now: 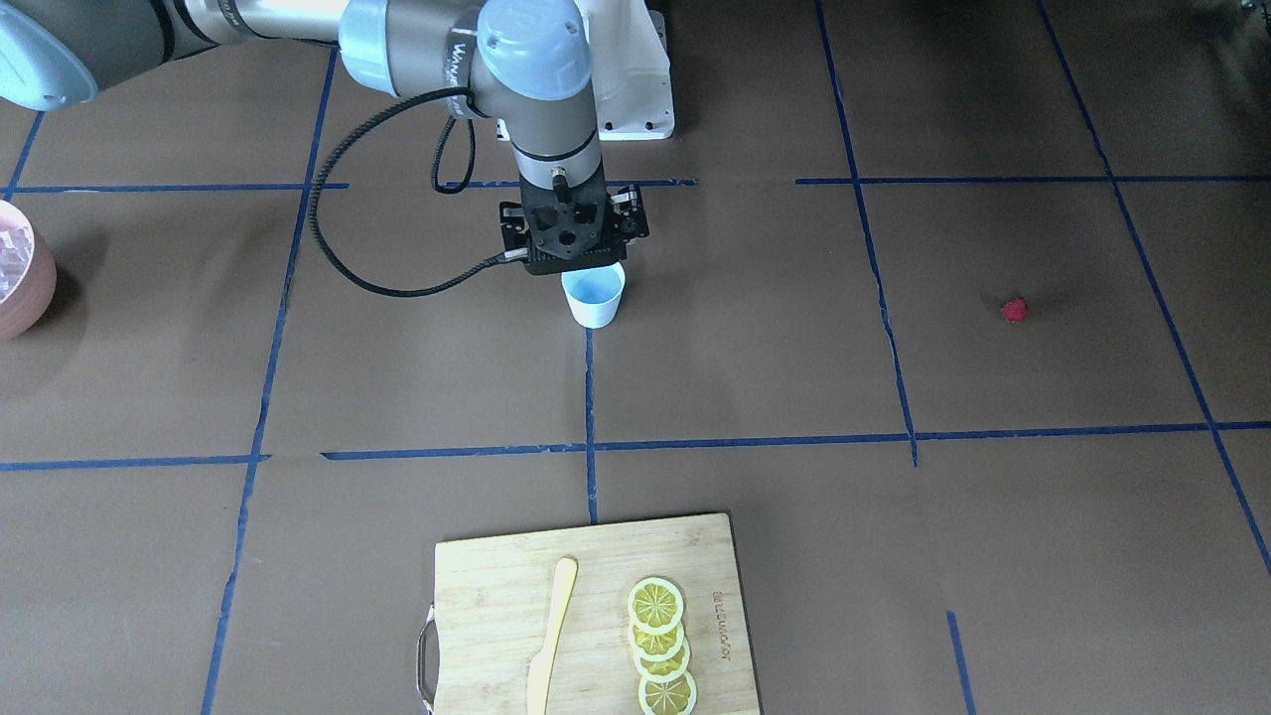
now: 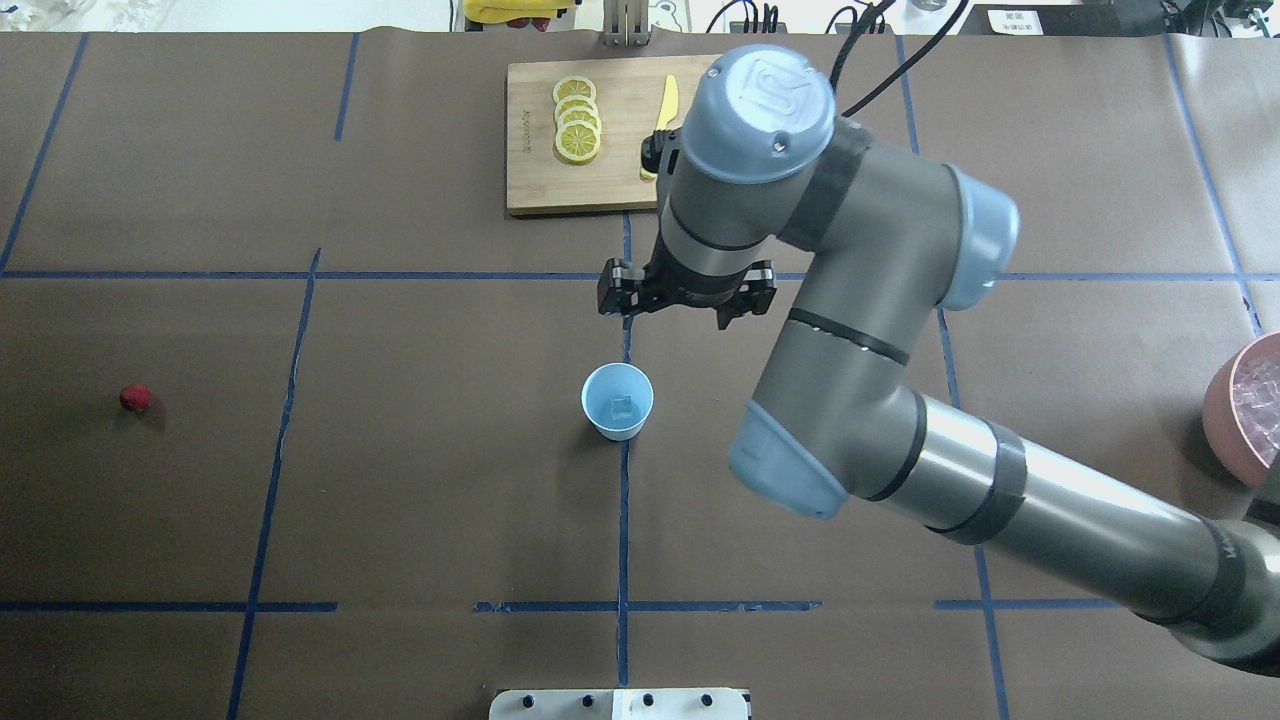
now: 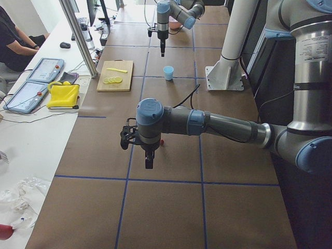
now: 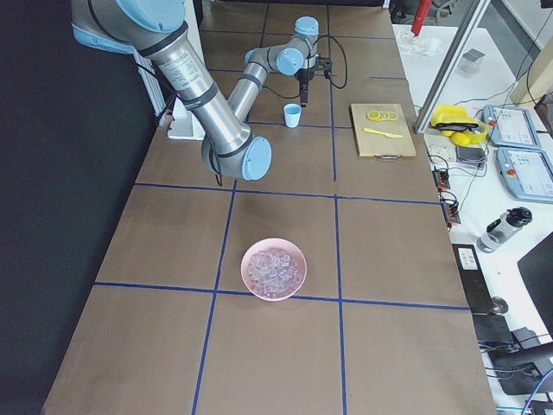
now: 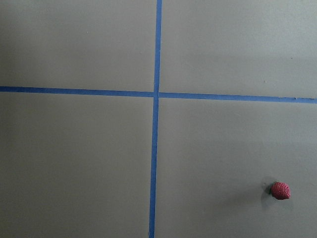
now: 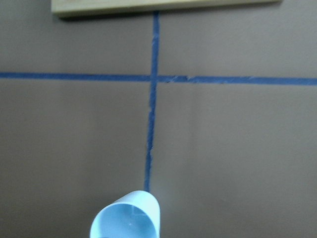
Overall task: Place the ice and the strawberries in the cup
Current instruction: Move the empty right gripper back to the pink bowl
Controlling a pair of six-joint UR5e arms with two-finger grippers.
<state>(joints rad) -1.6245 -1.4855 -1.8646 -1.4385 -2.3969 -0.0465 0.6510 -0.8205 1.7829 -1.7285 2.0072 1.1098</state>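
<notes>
The white cup (image 2: 617, 400) with a pale blue inside stands upright mid-table, with one clear ice cube (image 2: 622, 406) in it. My right gripper (image 2: 685, 300) hangs above the cup (image 1: 594, 295), a little to its board side. It is open. The cup's rim shows at the bottom of the right wrist view (image 6: 126, 220). The red strawberry (image 2: 135, 398) lies alone far to the left and shows in the left wrist view (image 5: 280, 190). My left gripper (image 3: 149, 163) hovers near it; I cannot tell its state.
A pink bowl (image 4: 295, 285) full of ice cubes (image 4: 273, 266) sits far to the right. A wooden cutting board (image 2: 530, 180) with lemon slices (image 2: 577, 120) and a yellow knife (image 2: 668, 100) lies at the far edge, beyond the cup.
</notes>
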